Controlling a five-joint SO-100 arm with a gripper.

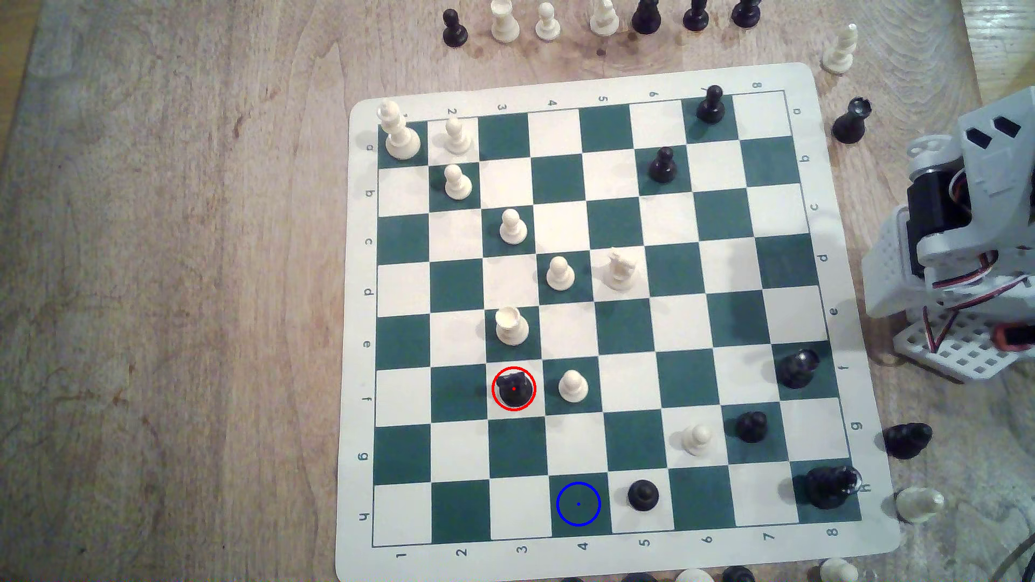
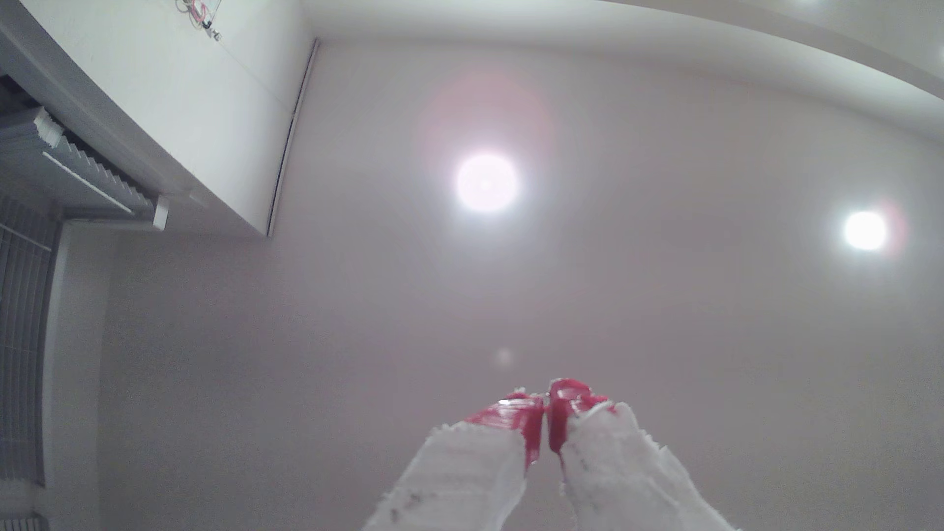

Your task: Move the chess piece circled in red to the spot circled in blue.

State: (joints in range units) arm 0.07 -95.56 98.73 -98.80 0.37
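Observation:
The black chess piece with a lumpy knight-like top stands inside a red ring on a cream square in the lower middle of the board. The spot is a dark green square with a blue ring and centre dot, two rows nearer the bottom edge and one column to the exterior view's right. In the wrist view my gripper points up at the ceiling, its red-tipped white fingers pressed together with nothing between them. The arm's folded grey and white body sits off the board at the exterior view's right edge.
A white pawn stands right beside the circled piece, a white rook one square above it, and a black pawn next to the blue-ringed square. Other white and black pieces dot the board, and captured pieces line the wooden table around it.

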